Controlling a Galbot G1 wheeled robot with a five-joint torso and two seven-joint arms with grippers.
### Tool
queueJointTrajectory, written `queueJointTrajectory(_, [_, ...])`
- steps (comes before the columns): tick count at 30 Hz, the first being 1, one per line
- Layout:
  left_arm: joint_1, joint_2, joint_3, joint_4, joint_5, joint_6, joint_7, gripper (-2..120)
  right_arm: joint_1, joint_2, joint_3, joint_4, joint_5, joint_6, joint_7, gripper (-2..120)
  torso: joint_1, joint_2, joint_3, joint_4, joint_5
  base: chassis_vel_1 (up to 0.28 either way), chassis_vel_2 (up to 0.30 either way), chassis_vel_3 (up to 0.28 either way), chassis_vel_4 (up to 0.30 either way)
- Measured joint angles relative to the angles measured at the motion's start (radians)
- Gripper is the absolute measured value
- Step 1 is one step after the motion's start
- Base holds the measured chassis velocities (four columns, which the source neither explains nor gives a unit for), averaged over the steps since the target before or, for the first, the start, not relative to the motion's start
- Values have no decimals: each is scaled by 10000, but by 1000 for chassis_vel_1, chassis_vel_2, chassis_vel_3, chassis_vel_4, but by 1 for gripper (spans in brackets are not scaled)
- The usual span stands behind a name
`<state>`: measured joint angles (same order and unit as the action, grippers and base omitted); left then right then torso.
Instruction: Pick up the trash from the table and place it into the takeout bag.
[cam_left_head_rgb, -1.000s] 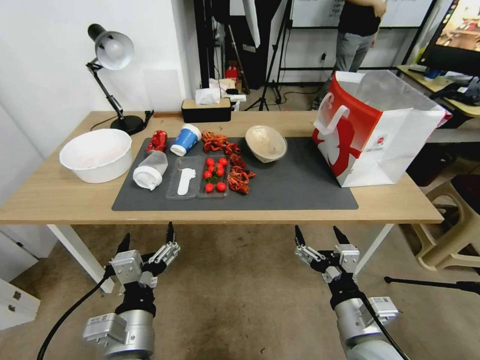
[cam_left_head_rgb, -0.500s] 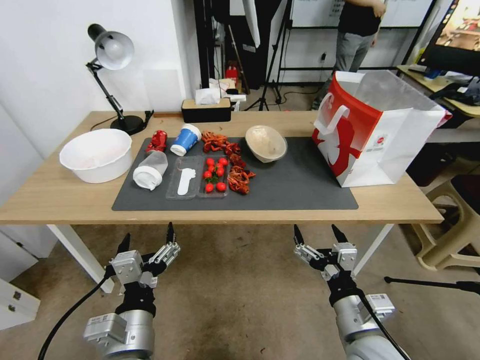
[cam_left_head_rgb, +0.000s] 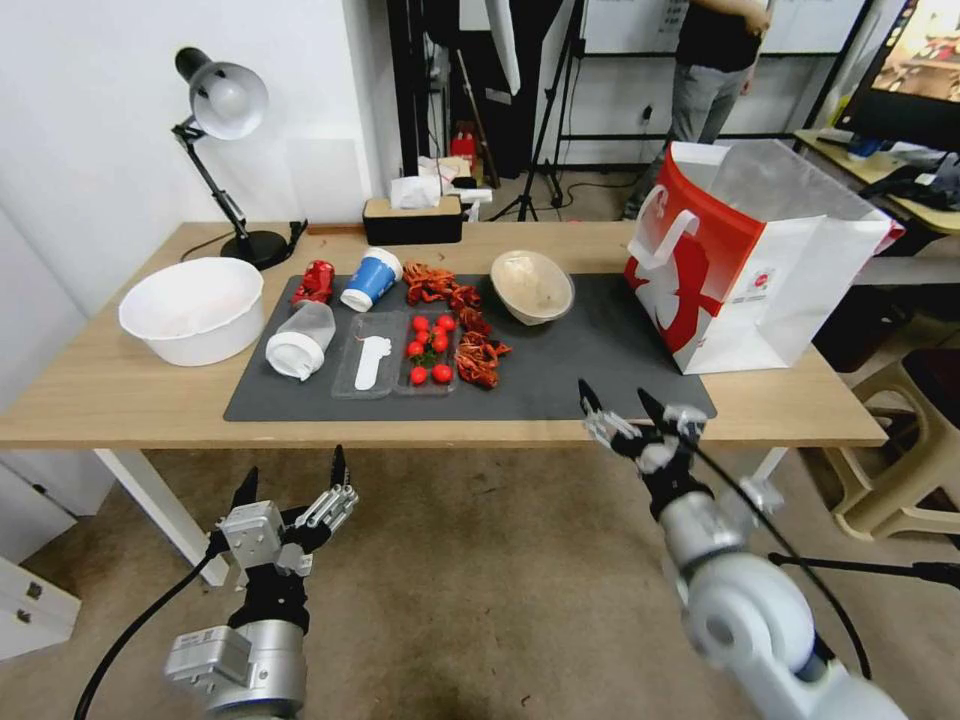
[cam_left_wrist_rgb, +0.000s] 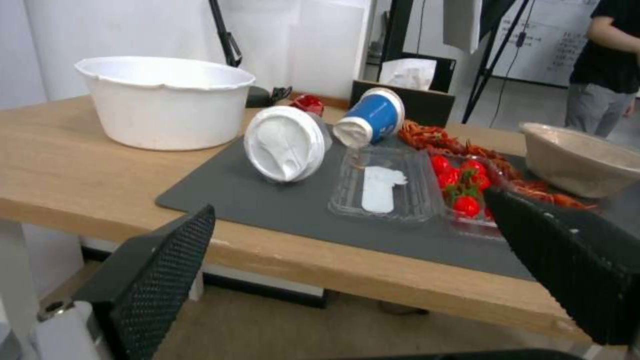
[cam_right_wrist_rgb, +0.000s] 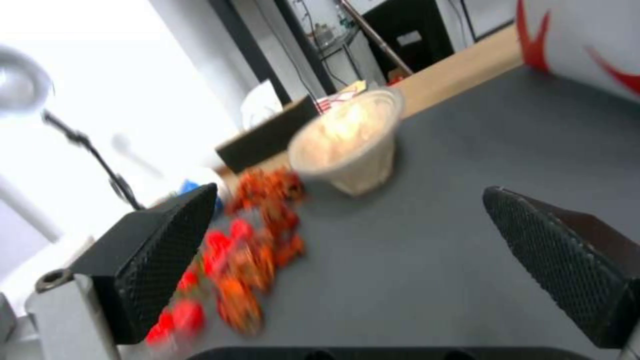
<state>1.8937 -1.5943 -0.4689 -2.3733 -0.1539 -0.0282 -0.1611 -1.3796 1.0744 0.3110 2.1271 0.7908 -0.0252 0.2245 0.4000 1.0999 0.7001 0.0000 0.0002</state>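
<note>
On the dark mat (cam_left_head_rgb: 600, 370) of the table (cam_left_head_rgb: 120, 390) lie a crushed red can (cam_left_head_rgb: 314, 282), a tipped blue paper cup (cam_left_head_rgb: 371, 278), a white-lidded translucent cup (cam_left_head_rgb: 300, 340) on its side and a beige bowl (cam_left_head_rgb: 532, 286). The takeout bag (cam_left_head_rgb: 750, 260) stands open at the table's right end. My right gripper (cam_left_head_rgb: 614, 395) is open at the table's front edge, facing the beige bowl (cam_right_wrist_rgb: 350, 140). My left gripper (cam_left_head_rgb: 294, 468) is open, low in front of the table, facing the lidded cup (cam_left_wrist_rgb: 287, 142) and blue cup (cam_left_wrist_rgb: 370, 117).
A large white bowl (cam_left_head_rgb: 192, 310) sits at the left end, with a desk lamp (cam_left_head_rgb: 225, 150) and a tissue box (cam_left_head_rgb: 412, 215) behind. A clear tray of cherry tomatoes (cam_left_head_rgb: 395, 365) and red crayfish shells (cam_left_head_rgb: 455, 320) lie mid-mat. A beige chair (cam_left_head_rgb: 900, 470) stands at the right.
My right gripper has risen and moved forward from in front of the table to over its front edge, still open. The left arm has not moved.
</note>
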Motion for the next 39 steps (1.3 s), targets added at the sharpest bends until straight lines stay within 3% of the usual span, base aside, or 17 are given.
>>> queueJointTrajectory(3, [2,0,-18,0,-1,0,1,100,167,-25,-37,-60,250,-33,23,100,0,0,0,0,-1,0,0,0,0])
queueJointTrajectory(12, [31,-34,-105,-6,-6,2,1,100,2451,-39,-470,-836,3003,-620,844,100,1,-1,1,1,-3,0,0,0,0])
queueJointTrajectory(18, [111,-123,-149,-45,18,-9,0,100,5077,577,-1342,-2207,5684,-1880,3009,100,1,0,1,1,-2,0,0,0,0])
queueJointTrajectory(25, [213,-140,-163,-93,32,-118,-51,100,6947,1443,-1748,-3927,6362,-2190,4739,100,1,-1,0,0,-3,0,0,0,0])
queueJointTrajectory(39, [253,-139,-224,-109,-15,-258,-129,100,8173,2439,-1984,-5648,6750,-2396,5455,100,-1,-1,0,-1,-2,0,0,0,0])
